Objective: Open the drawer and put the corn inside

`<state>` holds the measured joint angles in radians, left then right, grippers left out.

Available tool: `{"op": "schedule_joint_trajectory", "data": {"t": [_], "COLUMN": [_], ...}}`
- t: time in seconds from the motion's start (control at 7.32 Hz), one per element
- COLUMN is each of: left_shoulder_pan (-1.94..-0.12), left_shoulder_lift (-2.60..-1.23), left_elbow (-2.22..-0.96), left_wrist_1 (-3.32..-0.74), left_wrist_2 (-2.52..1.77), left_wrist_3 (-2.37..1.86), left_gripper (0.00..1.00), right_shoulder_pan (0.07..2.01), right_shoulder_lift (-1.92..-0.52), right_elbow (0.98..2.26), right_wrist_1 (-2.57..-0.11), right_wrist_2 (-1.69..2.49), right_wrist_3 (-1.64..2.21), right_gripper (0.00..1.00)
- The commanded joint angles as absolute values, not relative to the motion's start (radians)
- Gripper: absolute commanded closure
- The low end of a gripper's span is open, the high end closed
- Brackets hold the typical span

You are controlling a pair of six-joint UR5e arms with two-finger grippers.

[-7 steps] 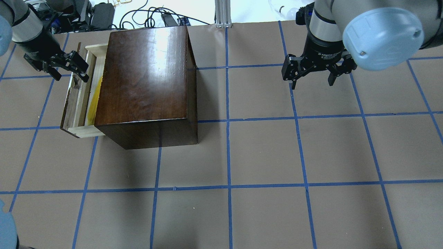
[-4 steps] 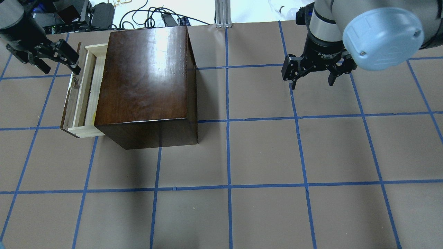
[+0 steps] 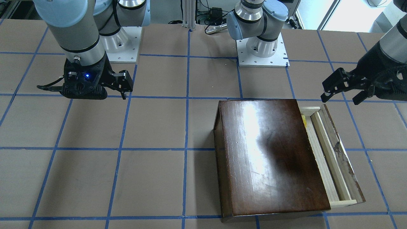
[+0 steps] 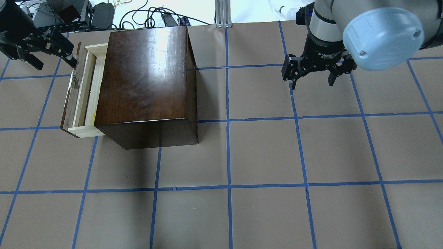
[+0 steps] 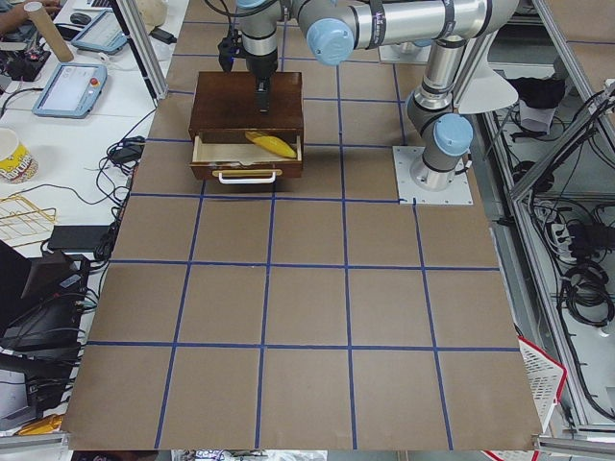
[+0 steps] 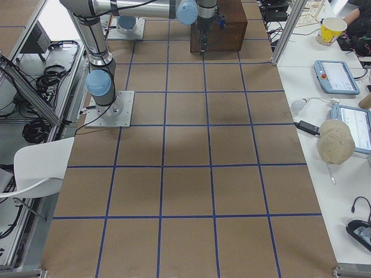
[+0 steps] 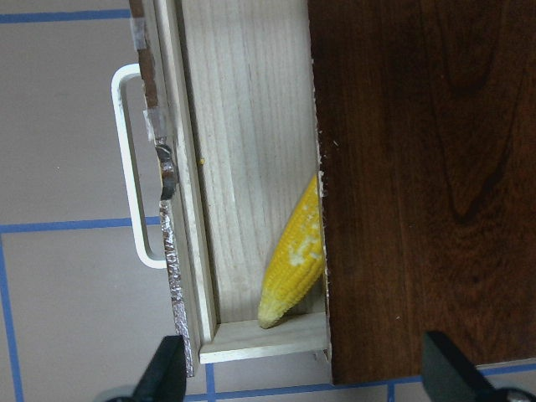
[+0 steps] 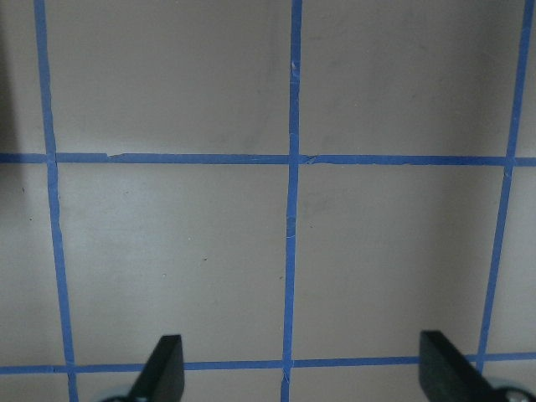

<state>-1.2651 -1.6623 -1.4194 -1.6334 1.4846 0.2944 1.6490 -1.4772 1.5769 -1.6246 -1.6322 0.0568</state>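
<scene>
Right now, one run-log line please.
drawer: open part-way | corn: inside drawer, partly under box | left gripper: open, empty, above drawer | right gripper: open, empty, over table

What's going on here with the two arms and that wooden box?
The drawer of the dark box is pulled partly out, and the corn lies inside it, half tucked under the box. The left gripper hovers open and empty near one end of the drawer. The right gripper hangs open over bare table, holding nothing.
</scene>
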Motion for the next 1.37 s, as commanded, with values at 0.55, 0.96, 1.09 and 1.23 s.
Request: {"op": "schedule_joint_trajectory", "data": {"t": [0.55, 0.96, 1.09, 1.23], "left_shoulder_pan": [-1.517, -1.592, -1.585, -1.580], "left_shoulder_lift": [-1.597, -1.588, -1.589, -1.597], "left_elbow": [-1.427, -1.469, -1.474, -1.476], "left_wrist_1": [-1.637, -1.624, -1.621, -1.574], "left_wrist_2": [1.571, 1.572, 1.571, 1.569], "left_wrist_3": [0.046, -0.034, -0.032, -0.032], "left_gripper": [0.00, 0.00, 0.00, 0.00], "right_shoulder_pan": [1.649, 1.649, 1.649, 1.649], "right_shoulder_lift": [-1.477, -1.477, -1.477, -1.477], "right_elbow": [1.577, 1.577, 1.577, 1.577], "right_wrist_1": [-1.624, -1.624, -1.624, -1.624], "right_wrist_2": [-1.631, -1.629, -1.631, -1.631], "right_wrist_3": [0.057, 0.057, 0.057, 0.057], "right_gripper": [0.00, 0.00, 0.00, 0.00]}}
